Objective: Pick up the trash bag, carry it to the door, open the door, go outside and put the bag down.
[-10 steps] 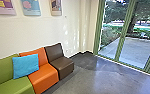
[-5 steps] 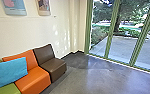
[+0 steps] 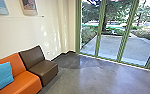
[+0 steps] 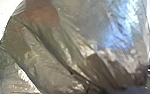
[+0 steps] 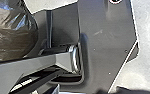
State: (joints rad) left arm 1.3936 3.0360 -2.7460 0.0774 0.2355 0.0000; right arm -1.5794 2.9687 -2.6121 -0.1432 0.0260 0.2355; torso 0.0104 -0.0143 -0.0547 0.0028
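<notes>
The translucent trash bag (image 4: 63, 50) looms large and close in the left wrist view, with dark and reddish contents showing through its creased film. Part of the same bag (image 5: 8, 37) also appears in the right wrist view, beside the robot's dark plate and jointed bar. How either gripper stands on the bag is hidden. Ahead in the head view, tall glass panels in green frames (image 3: 99, 37) stand closed along the far side of the room; which of them is the door I cannot tell.
A brown seat (image 3: 42, 68) and an orange seat (image 3: 22, 81) with a blue cushion (image 3: 1, 77) line the wall at left. Grey floor (image 3: 91, 77) reaches the glass. Outside lie a paved path (image 3: 126, 46), trees and bushes.
The head view has shifted: the camera has turned rightward, bringing more of the glass front and path into view while the seats slide off to the left.
</notes>
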